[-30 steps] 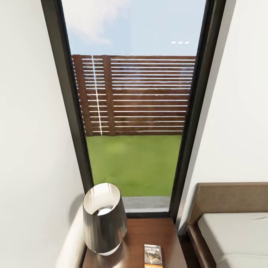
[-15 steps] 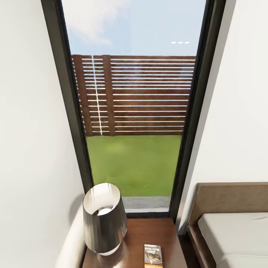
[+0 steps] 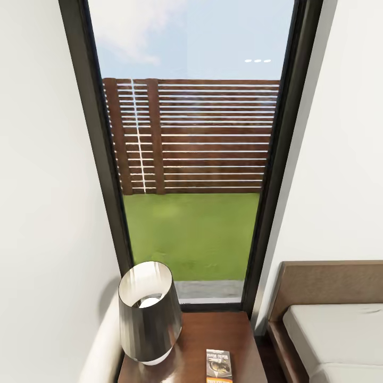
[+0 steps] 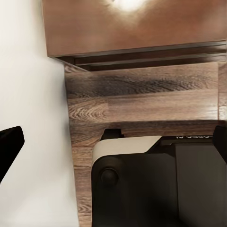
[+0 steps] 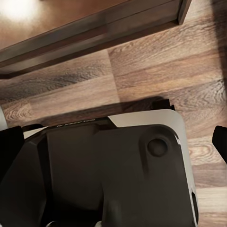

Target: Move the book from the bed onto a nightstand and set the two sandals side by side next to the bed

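The book (image 3: 218, 366), a thin paperback with a dark pictured cover and an orange band, lies flat on the nightstand (image 3: 213, 330) at the lower edge of the head view. The bed (image 3: 335, 330) with its white mattress and brown headboard stands just right of the nightstand. My left gripper (image 4: 113, 146) is open, its black fingertips (image 4: 9, 146) wide apart above the wood floor and my own base. My right gripper (image 5: 113, 142) is also open and holds nothing. A glossy brown wooden edge, probably the nightstand (image 4: 132, 23), lies ahead of both grippers. The sandals are out of view.
A dark lamp (image 3: 149, 314) with a flared shade stands on the nightstand's left half, close to the book. A tall dark-framed window (image 3: 191, 159) rises behind it, with white walls on both sides. My dark base (image 5: 109, 179) sits on the plank floor below the grippers.
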